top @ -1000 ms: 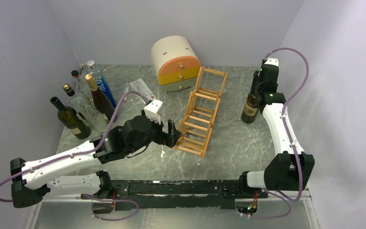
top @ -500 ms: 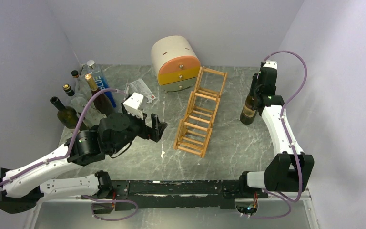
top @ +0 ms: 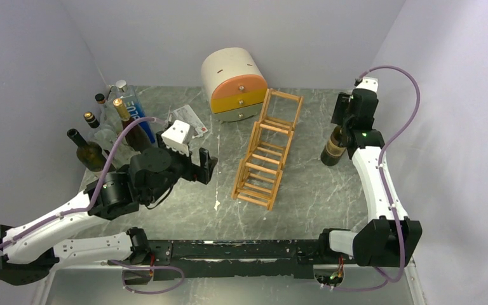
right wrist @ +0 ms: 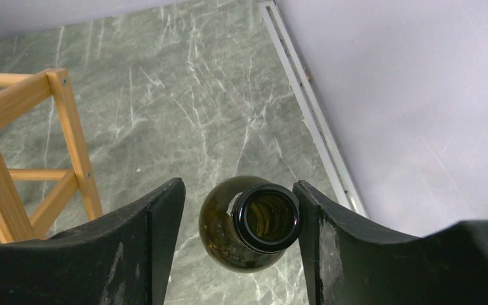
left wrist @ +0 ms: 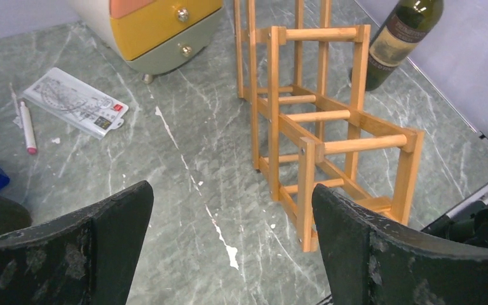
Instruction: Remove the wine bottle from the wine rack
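Note:
The wine bottle stands upright on the table, to the right of the wine rack and apart from it. My right gripper hangs over the bottle's neck. In the right wrist view its jaws are open on both sides of the bottle's open mouth: the right finger sits against the rim, the left one stands off it. My left gripper is open and holds nothing, to the left of the rack. In the left wrist view the rack and the bottle lie beyond the gripper.
A round cream-and-orange drawer box stands behind the rack. Several bottles crowd the back left corner. A white packet and a pen lie near them. The right wall runs close beside the bottle.
My right gripper has opened and let go of the bottle's neck. The left arm has drawn back to the left, away from the rack's near end.

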Tool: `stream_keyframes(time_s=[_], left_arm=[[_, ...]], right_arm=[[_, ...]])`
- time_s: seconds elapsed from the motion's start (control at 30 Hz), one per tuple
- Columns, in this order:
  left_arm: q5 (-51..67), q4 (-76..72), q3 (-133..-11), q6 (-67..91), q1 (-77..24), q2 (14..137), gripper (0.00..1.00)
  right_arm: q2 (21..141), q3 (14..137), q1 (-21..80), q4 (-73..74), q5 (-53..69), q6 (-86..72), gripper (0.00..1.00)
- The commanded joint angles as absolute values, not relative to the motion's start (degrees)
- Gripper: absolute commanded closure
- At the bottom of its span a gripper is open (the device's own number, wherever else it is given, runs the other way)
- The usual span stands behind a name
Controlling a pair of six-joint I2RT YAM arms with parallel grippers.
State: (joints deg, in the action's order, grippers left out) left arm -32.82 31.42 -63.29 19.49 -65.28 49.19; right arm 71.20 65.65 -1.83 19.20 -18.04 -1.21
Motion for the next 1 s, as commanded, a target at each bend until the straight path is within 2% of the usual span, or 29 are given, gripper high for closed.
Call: stream_keyframes(time_s=[0.0, 0.23, 0.37, 0.53, 0.73, 0.87, 0.97], left_arm=[[-32.45, 27.11, -66.43, 14.82, -62.12, 50.08, 0.02], [-17.59, 25.42, -76.67, 9.53, -44.23, 57.43, 0.02], [-17.92, 24.37, -83.57, 5.91, -37.00, 60.23, 0.02], [-15.27, 23.91, -89.53, 5.02, -23.23, 62.12, 0.02], [-10.56, 25.84, -91.17, 6.59, -7.03, 59.52, 0.02], [-14.24, 25.93, -91.27, 7.87, -5.63, 54.14, 0.03], [-12.17, 24.19, -89.93, 10.00, -5.63, 49.69, 0.02]], right_arm=[[68.88, 68.75, -1.50, 19.86, -17.90, -1.11, 0.31], [66.67, 74.61, 2.49, 24.56, -13.44, -2.62, 0.17], [64.89, 79.47, 7.40, 27.97, -10.69, -3.38, 0.12], [61.36, 85.71, 9.83, 32.22, -0.05, -4.59, 0.01], [53.72, 90.29, 9.82, 37.33, -1.50, -1.52, 0.00], [46.55, 90.68, 9.74, 38.58, -3.37, -0.93, 0.00], [43.13, 91.43, 9.74, 39.21, -3.96, -2.47, 0.00]])
